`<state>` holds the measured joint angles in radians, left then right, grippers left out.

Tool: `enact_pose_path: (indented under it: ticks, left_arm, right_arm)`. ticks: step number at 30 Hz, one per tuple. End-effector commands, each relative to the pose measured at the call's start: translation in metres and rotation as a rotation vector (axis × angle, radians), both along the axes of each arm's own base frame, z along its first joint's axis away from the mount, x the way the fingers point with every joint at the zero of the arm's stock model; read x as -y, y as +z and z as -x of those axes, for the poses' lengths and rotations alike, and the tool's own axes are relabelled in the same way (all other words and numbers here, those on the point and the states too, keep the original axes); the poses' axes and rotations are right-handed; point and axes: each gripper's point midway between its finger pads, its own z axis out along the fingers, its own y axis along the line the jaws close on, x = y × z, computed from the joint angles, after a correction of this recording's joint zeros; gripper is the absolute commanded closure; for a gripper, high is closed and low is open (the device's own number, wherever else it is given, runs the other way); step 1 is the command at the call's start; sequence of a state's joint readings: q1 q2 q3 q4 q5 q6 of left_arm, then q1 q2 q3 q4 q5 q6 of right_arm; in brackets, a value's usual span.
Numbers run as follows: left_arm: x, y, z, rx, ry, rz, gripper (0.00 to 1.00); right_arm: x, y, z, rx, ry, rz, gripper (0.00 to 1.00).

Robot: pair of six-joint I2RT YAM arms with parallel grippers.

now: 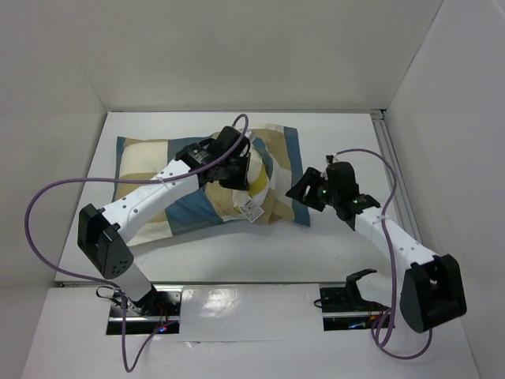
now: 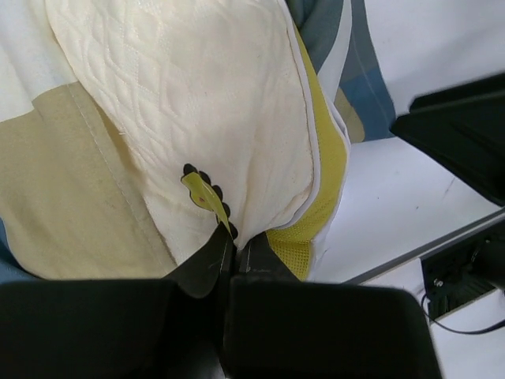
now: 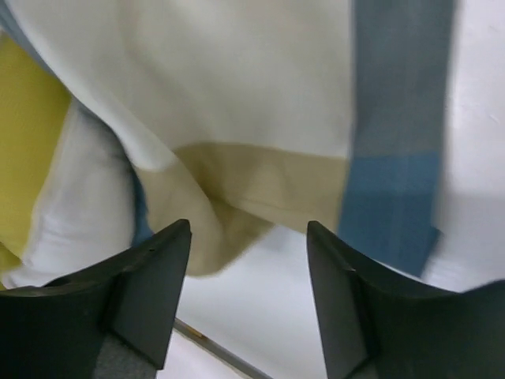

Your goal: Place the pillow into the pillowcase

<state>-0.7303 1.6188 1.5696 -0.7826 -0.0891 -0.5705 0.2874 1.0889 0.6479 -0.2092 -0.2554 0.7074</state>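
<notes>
Pillow [image 2: 197, 103] partly inside pillowcase [image 1: 146, 158], 1 corner protruding. Left gripper [image 2: 231, 257] clamped on that corner; right gripper [image 3: 248, 237] jaws apart.

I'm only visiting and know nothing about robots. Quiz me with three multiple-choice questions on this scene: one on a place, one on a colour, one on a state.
1. Where is the right tool?
A) by the pillowcase's right edge
B) beside the left arm's base
C) against the back wall

2. What colour is the pillow's edging?
A) red
B) yellow
C) black

3. What is the left tool doing?
A) open, empty
B) shut on the pillow
C) shut on a cable

Answers:
1 A: the overhead view shows it there.
2 B: a yellow strip runs along its seam.
3 B: its fingers pinch the pillow's corner.
</notes>
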Motion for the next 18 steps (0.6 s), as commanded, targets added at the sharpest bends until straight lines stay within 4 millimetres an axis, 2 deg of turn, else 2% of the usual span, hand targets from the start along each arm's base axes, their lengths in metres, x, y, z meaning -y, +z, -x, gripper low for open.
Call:
enact_pose_path:
  ticks: [1,3,6,9,10,11,12,13,14,17,18]
  left_arm:
    - [0.006,0.007,-0.001,0.004,-0.059,0.065,1.0]
    - [0.004,0.01,-0.001,0.007,-0.057,0.077,1.0]
    - [0.006,0.008,0.0,0.001,-0.064,0.083,1.0]
    - [0.005,0.005,-0.003,-0.01,-0.061,0.083,1.0]
    - [0.005,0.005,-0.003,-0.01,-0.061,0.083,1.0]
    - [0.006,0.006,-0.004,-0.003,-0.061,0.089,1.0]
    - [0.006,0.006,-0.004,-0.003,-0.061,0.089,1.0]
    - [0.006,0.006,-0.004,-0.003,-0.061,0.089,1.0]
    - [0.006,0.006,-0.004,-0.003,-0.061,0.089,1.0]
    - [0.005,0.006,-0.006,-0.007,-0.058,0.094,1.0]
    - [0.004,0.006,-0.006,-0.007,-0.058,0.094,1.0]
  right_arm:
    - [-0.032,0.048,-0.037,0.169,0.068,-0.073,0.31]
    - [-0.048,0.055,-0.047,0.187,0.099,-0.081,0.28]
    - [-0.054,0.059,-0.061,0.208,0.083,-0.069,0.28]
    - [-0.064,0.051,-0.075,0.192,0.082,-0.038,0.28]
    - [-0.064,0.039,-0.08,0.166,0.075,-0.023,0.28]
    - [-0.068,0.04,-0.084,0.183,0.082,-0.035,0.28]
    - [-0.073,0.038,-0.085,0.184,0.093,-0.036,0.29]
    - [-0.08,0.026,-0.083,0.152,0.107,-0.042,0.31]
    - [-0.081,0.025,-0.087,0.149,0.107,-0.041,0.31]
    - [-0.092,0.002,-0.085,0.087,0.115,-0.009,0.39]
    - [-0.093,-0.002,-0.085,0.078,0.115,-0.006,0.51]
